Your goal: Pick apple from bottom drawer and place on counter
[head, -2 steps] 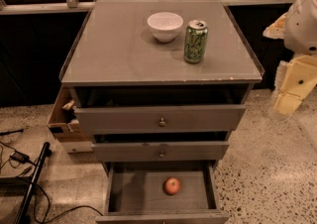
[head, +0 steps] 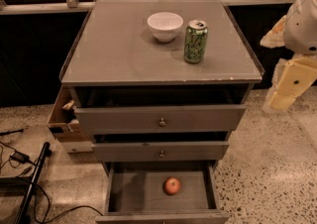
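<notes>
Clearly the reach is not yet begun: the apple (head: 172, 186) lies in the open bottom drawer (head: 133, 194), bottom centre of the frame, while the gripper (head: 291, 85) hangs at the right edge beside the counter (head: 114, 54), and it is spread wide, though I cannot tell whether it is moving. Next, it will close, empty.

Worktop (head: 119, 49): smooth grey, dull sheen. Drawer fronts (head: 124, 119): matt grey; small metal knobs (head: 162, 122). Bowl (head: 165, 26): glossy white, ceramic-looking. Can (head: 195, 41): shiny metal, green print. Apple (head: 172, 186): smooth, slight shine. Floor (head: 267, 168): speckled polished stone. Gripper (head: 292, 86), right of worktop, apart: matt cream plastic. Box (head: 60, 119), left: brown cardboard.
</notes>
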`<state>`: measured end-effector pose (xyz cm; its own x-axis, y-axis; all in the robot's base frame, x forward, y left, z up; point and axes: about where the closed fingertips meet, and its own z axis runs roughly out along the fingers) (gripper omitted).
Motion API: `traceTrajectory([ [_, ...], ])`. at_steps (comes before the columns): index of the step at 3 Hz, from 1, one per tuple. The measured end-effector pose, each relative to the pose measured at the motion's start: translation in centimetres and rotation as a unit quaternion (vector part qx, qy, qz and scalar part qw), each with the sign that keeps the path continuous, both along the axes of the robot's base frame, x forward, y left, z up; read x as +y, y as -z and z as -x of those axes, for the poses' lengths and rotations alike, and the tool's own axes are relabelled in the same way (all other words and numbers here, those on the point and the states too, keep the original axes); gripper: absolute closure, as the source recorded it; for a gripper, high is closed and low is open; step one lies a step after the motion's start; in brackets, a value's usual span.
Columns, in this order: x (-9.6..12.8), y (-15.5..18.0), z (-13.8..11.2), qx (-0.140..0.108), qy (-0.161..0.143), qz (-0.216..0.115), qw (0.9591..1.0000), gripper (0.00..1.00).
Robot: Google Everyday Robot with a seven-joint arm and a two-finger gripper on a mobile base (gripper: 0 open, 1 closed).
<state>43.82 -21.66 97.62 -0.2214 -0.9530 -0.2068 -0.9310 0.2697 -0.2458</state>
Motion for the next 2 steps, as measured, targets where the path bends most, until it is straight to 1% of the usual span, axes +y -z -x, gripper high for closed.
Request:
traceTrajectory([
  [1,0.3,1.2,0.0,-0.004,0.002,-0.006,1.0000,0.42],
  [2,1.7,5.5,0.6,-0.001,0.005,-0.035,0.9994,0.66],
])
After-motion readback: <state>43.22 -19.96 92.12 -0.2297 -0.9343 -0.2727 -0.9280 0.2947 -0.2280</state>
